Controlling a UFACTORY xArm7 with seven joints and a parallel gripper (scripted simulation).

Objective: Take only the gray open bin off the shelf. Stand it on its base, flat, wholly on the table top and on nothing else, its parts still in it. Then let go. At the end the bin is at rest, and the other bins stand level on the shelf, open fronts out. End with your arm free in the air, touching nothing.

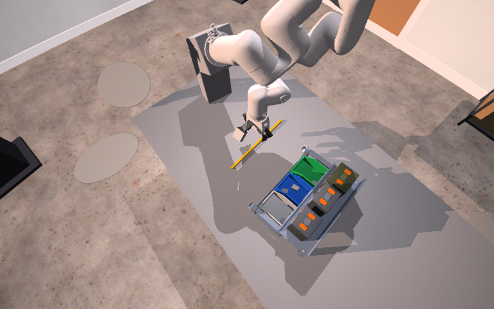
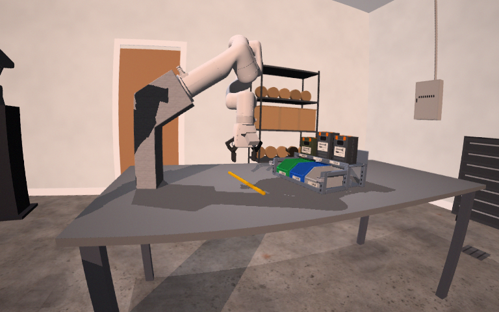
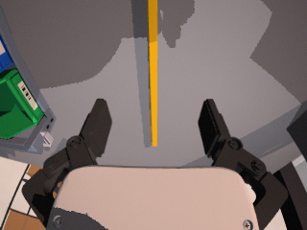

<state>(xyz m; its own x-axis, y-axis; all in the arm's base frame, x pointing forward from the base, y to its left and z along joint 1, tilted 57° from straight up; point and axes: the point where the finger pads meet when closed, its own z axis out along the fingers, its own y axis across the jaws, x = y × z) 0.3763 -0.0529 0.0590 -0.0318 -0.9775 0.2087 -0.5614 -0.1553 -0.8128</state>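
The gray open bin (image 1: pixel 275 208) sits in the lower row of a small metal shelf (image 1: pixel 307 202) on the table, at the near end, next to a blue bin (image 1: pixel 292 190) and a green bin (image 1: pixel 309 169). It also shows in the exterior view (image 2: pixel 323 177). Small parts lie in the bins. My gripper (image 1: pixel 256 132) hangs open and empty above the table, well apart from the shelf, over a yellow strip (image 1: pixel 256 144). In the wrist view the open fingers frame the strip (image 3: pixel 153 52), and the green bin (image 3: pixel 15 103) shows at the left edge.
Three dark boxes with orange tabs (image 1: pixel 322 201) fill the shelf's upper row. The robot's base pedestal (image 1: pixel 211 65) stands at the table's far end. A tall storage rack (image 2: pixel 286 110) stands behind the table.
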